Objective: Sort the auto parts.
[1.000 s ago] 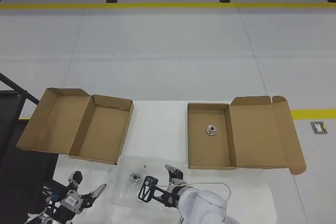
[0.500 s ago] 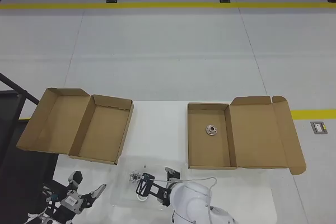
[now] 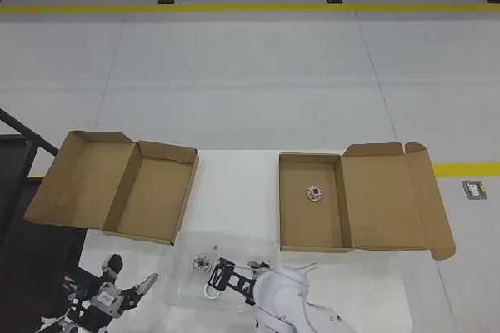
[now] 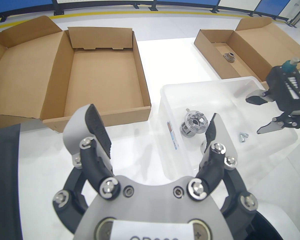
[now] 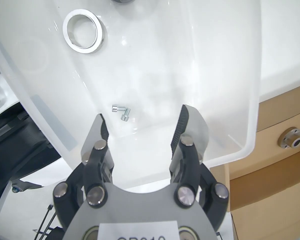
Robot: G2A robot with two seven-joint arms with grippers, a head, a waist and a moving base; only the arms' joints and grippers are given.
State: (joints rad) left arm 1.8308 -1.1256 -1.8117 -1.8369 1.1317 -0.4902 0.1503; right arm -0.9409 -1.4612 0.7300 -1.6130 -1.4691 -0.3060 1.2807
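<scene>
Right hand (image 5: 143, 114): fingers spread, gripping nothing, poised inside the clear bin (image 5: 252, 76) near two small bolts (image 5: 121, 111).
Left hand (image 4: 152, 113): spread wide, holding nothing, at the lower left of the top view, apart from the bin.
Bin: lower centre of the top view on the white worktop (image 3: 233, 191); it also holds a slotted hub (image 4: 193, 124) and a metal ring (image 5: 83, 31).
Right box (image 3: 280, 200): centre right, one flanged part (image 3: 315, 193) inside.
Left box (image 3: 150, 200): centre left, lid open.

The left gripper (image 4: 152, 126) sits at the near left with its two fingers spread wide apart. The right gripper (image 5: 143, 118) is near the middle and points left. Its fingers are wide apart too, holding nothing.
</scene>
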